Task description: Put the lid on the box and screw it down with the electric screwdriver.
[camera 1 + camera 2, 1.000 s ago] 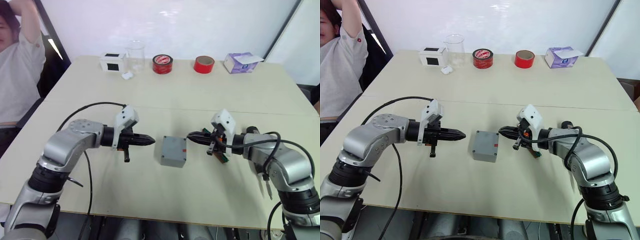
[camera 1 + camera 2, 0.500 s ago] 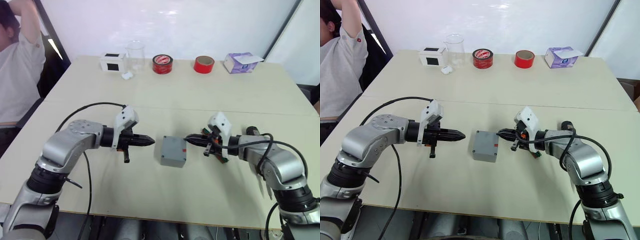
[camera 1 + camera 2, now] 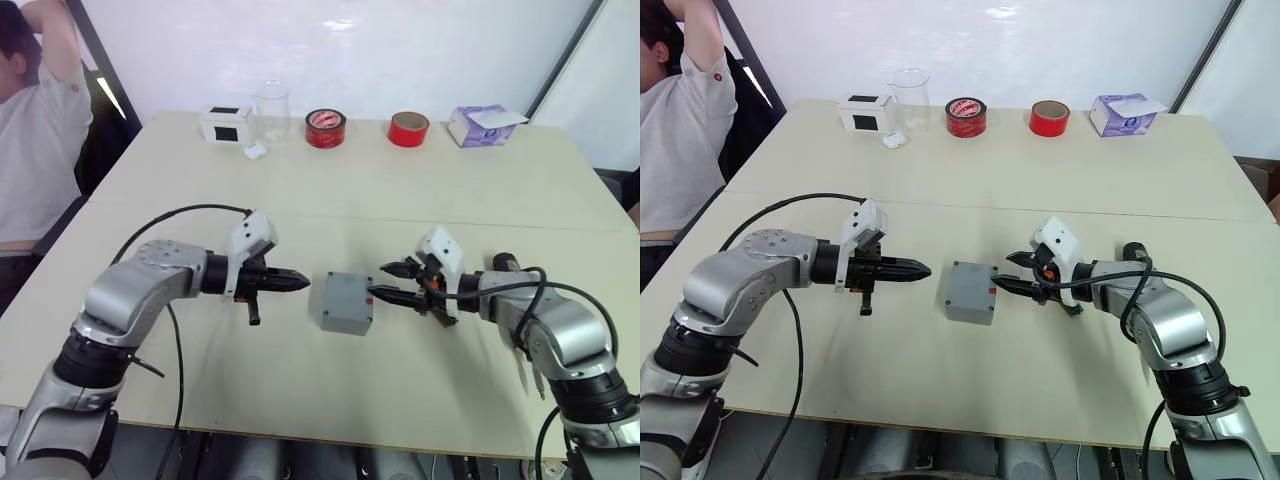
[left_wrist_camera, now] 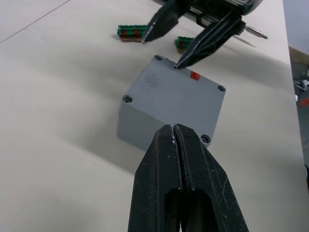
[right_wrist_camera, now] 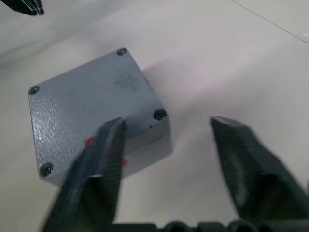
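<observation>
The grey box (image 3: 347,302) sits mid-table with the lid (image 4: 174,92) lying flat on top, a dark screw hole at each corner and a red mark by its right edge. To the box's left my left gripper (image 3: 300,283) is shut, holding nothing and pointing at the box a short gap away. On the other side my right gripper (image 3: 380,279) is open. One of its fingertips (image 4: 179,64) is at the box's right top edge, the other is raised off it. A thin metal bit of the electric screwdriver (image 4: 253,33) pokes out behind the right gripper, its body hidden.
Green-and-brown pieces (image 4: 131,32) lie on the table under the right gripper. Along the far edge stand a white-and-black box (image 3: 224,124), a glass beaker (image 3: 270,112), two red tape rolls (image 3: 325,128) and a purple tissue box (image 3: 480,125). A person (image 3: 35,130) sits far left.
My right gripper has gone from shut to open, its fingers now spread at the box's right edge. The left arm and the box have not moved.
</observation>
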You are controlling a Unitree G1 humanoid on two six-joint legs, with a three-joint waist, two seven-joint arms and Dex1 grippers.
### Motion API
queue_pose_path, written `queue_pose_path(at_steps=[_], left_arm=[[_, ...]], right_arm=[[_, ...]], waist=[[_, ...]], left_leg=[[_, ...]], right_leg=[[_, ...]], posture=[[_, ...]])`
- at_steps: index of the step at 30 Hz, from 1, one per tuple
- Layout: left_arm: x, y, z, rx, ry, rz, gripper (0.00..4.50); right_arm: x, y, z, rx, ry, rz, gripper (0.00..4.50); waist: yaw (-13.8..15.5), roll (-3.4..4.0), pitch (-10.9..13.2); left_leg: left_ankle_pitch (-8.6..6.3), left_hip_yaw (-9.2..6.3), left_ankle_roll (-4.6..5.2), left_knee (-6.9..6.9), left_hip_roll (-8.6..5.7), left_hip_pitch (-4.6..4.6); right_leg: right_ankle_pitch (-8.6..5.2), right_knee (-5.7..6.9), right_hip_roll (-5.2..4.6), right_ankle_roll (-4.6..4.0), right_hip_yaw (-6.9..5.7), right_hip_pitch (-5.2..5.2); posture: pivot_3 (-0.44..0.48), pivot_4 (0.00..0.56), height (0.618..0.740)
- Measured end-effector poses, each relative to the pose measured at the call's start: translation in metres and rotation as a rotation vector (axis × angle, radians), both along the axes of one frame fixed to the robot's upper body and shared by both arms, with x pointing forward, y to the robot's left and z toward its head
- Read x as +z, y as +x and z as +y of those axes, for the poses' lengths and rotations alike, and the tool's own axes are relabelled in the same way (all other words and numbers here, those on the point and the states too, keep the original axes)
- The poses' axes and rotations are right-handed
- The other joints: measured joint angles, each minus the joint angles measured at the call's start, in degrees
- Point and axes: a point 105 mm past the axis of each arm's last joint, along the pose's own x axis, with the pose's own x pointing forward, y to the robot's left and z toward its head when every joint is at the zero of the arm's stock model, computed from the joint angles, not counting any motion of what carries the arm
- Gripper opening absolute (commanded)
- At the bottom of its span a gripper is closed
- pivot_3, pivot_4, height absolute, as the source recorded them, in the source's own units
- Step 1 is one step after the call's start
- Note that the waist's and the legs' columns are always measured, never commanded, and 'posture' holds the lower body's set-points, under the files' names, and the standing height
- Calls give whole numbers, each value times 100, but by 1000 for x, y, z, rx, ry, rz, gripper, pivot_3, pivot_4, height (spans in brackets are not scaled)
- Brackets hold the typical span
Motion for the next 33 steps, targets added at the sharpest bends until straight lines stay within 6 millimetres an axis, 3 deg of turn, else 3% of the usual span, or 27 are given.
queue_pose_path(at_steps=[1, 5, 10, 14, 17, 20, 22, 23, 25, 29, 33], left_arm=[[0, 0, -1, -2, -3, 0, 0], [4, 1, -5, 4, -46, -6, 0], [26, 11, -15, 48, -155, -97, 0], [34, 6, -19, 3, -180, -90, 0], [35, -3, -21, -71, -146, -75, 0], [33, -15, -27, -169, -97, -81, 0], [33, -18, -28, -193, -88, -87, 0], [33, -20, -32, -224, -81, -99, 0], [36, -23, -35, -260, -79, -125, 0], [40, -26, -40, -301, -72, -154, 0], [39, -27, -41, -313, -70, -161, 0]], right_arm=[[0, 0, -1, -1, -3, 2, 4475], [12, 1, -11, -37, 5, -15, 4475], [46, 8, -30, -150, 137, -18, 4475], [66, 9, -40, -185, 187, 7, 4475], [91, 11, -62, -253, 125, 0, 4475], [105, 19, -101, -469, 29, 114, 4475], [102, 18, -115, -549, -5, 177, 4475], [87, 10, -130, -621, -102, 319, 4475], [77, -6, -158, -732, -214, 460, 4475], [76, -21, -171, -755, -297, 538, 4475], [56, -32, -176, -752, -351, 660, 4475]], waist=[[0, 0, 0], [7, 0, 0], [2, -4, 2], [-1, -3, 2], [2, -2, 3], [2, -2, 3], [6, -9, 1], [14, 4, 6], [34, 6, 8], [-29, 5, 8], [-29, 5, 8]], left_leg=[[0, 0, 0, 0, 0, 0], [0, 0, 0, 0, 0, 0], [0, -1, 0, -1, 0, 0], [0, 0, 0, -1, 1, -1], [0, 0, 1, -3, 0, -1], [0, 3, 1, -5, 0, -1], [-1, 0, 1, -8, 4, -2], [0, 7, 1, -10, -3, -7], [-3, 7, 6, -10, -5, -13], [-7, 15, 12, -10, 0, -9], [-7, 16, 12, -10, 4, -8]], right_leg=[[0, 0, 0, 0, 0, 0], [0, -1, -1, 0, 0, 0], [0, -1, -1, 0, 1, 1], [0, 0, -2, 0, 1, -1], [0, -5, -2, -1, 0, 1], [0, -8, -3, -2, 2, 0], [-1, -15, 1, -4, 0, 2], [-1, -12, -8, -3, 6, -7], [-1, -19, -11, -4, 5, -10], [0, -27, -7, -2, 10, -9], [0, -23, -1, -2, 10, -14]], posture=[[0, 150, 740], [0, 150, 740], [0, 150, 740], [0, 150, 740], [0, 150, 740], [0, 150, 740], [0, 150, 740], [0, 150, 740], [0, 150, 740], [0, 150, 740], [0, 150, 740]])
